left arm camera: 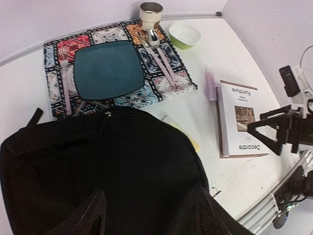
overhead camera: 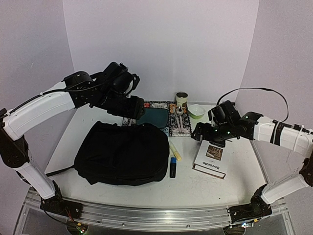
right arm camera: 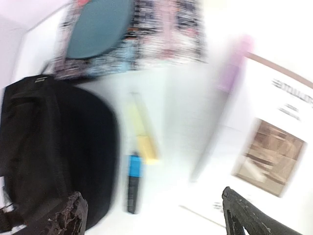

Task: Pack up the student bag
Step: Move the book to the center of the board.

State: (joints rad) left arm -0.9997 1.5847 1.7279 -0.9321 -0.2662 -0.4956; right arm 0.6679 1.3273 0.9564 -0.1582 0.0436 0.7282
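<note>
White tabletop (overhead camera: 146, 193) bears everything. Black and soft, the student bag (overhead camera: 122, 152) fills the middle-left of it, closer to the near edge than the far. It lies flat, and its far side overlaps the near border of a patterned placemat (left arm camera: 173, 73) set against the middle of the far edge.

A white book (overhead camera: 211, 159) lies toward the right edge, well apart from the bag. The right gripper (overhead camera: 199, 132) hangs over the book's far end, fingers (right arm camera: 68, 215) spread wide with nothing between them. The left gripper (left arm camera: 149, 220) is above the bag, near the placemat. Its dark fingers (left arm camera: 93, 215) are hard to pick out against the black fabric but look spread, and they hold nothing.

A dark teal square plate (left arm camera: 108, 69) sits on the placemat. A green bowl (left arm camera: 184, 33) stands off the mat's far-right corner, and a metal tin (left arm camera: 150, 12) stands beside it at the far edge. Between bag and book a yellow highlighter (overhead camera: 175, 151) and a blue-and-black marker (overhead camera: 173, 167) lie roughly end to end, just beside the bag's right side. A lilac pen (left arm camera: 210, 84) rests along the book's far-left corner. Pale cutlery (left arm camera: 159, 56) lies on the mat right of the plate, and a fork (left arm camera: 65, 85) lies left of it.
</note>
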